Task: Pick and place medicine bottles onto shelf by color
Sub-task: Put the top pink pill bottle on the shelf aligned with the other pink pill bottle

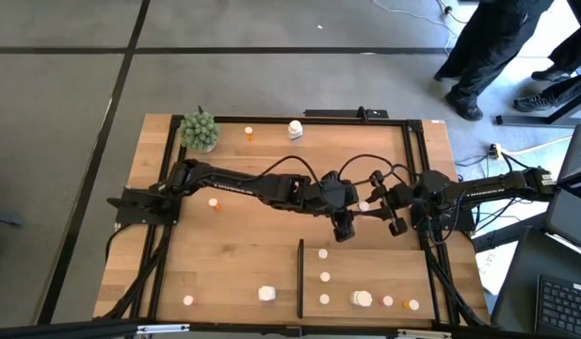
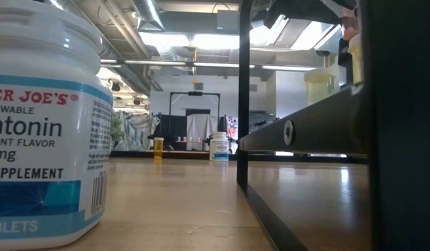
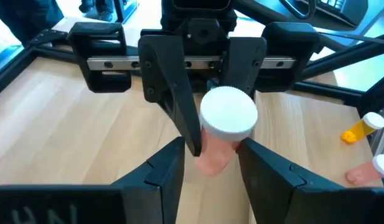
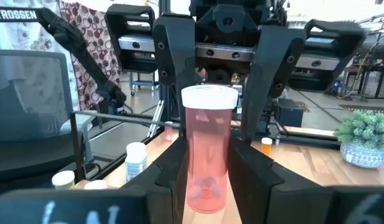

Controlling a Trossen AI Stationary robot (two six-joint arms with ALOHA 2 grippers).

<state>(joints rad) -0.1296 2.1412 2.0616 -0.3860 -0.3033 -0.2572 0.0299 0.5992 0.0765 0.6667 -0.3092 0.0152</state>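
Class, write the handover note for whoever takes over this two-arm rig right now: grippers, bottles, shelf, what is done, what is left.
Grippers: right gripper is shut on one orange bottle, left gripper is still part open around it, above the table's middle; it looks like a handover.
Done: six bottles stand on the shelf, right of its black strip.
Left: the held bottle, plus five loose on the table: two near the plant ball, one by the left arm, two left of the strip.

Big white bottle left, upright divider (image 1: 300,278) right
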